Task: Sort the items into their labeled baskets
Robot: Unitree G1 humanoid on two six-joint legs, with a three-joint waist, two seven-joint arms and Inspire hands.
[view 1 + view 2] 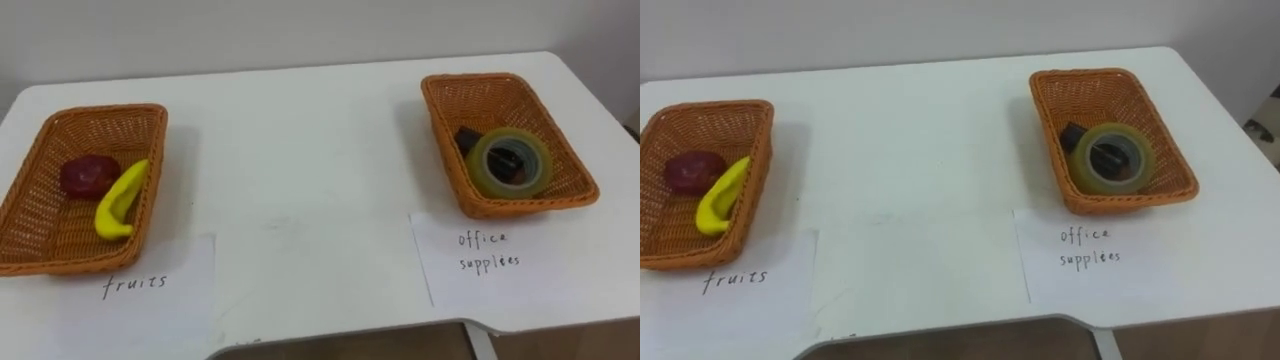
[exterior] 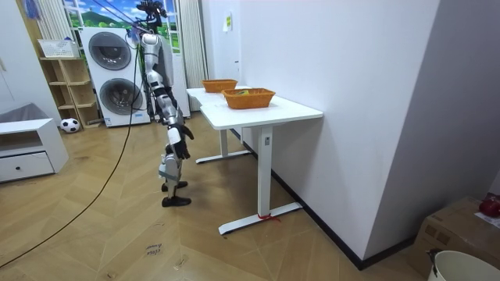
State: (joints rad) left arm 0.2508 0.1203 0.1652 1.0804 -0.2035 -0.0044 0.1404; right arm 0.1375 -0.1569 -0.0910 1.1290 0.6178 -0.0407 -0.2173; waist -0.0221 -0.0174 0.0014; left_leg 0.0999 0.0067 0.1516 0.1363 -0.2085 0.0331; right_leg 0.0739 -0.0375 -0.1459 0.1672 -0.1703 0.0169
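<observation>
Sorting seems to me finished, or very close to it. The white table point(image 1: 300, 150) between the two baskets lies bare, and every item I can find is inside a basket that suits it.

On my left stands the fruit basket point(image 1: 40, 215). It holds a dark red fruit point(image 1: 88, 175) (an apple or a plum, I would guess) and, touching it on its right side, a yellow banana point(image 1: 120, 200) that lies slanted along the basket's right wall. On my right stands the office basket point(image 1: 500, 95). It holds a roll of clear tape point(image 1: 478, 165), which leans tilted in the nearer half, and a small dark object point(image 1: 466, 138) that is just behind the roll and partly seen through its hole. I cannot say what this object is; perhaps a clip or a small stapler. A sheet of paper with handwriting lies in front of each basket, the left sheet point(image 1: 190, 260) and the right sheet point(image 1: 430, 250).

I stand at the long side of the table, facing it. In the room view my right hand point(image 2: 180, 144) hangs low beside my body, well apart from the table. It is too small there to tell if the fingers are apart or curled.

If anything is left, I judge it is only a check that nothing lies beyond the table's edge.
</observation>
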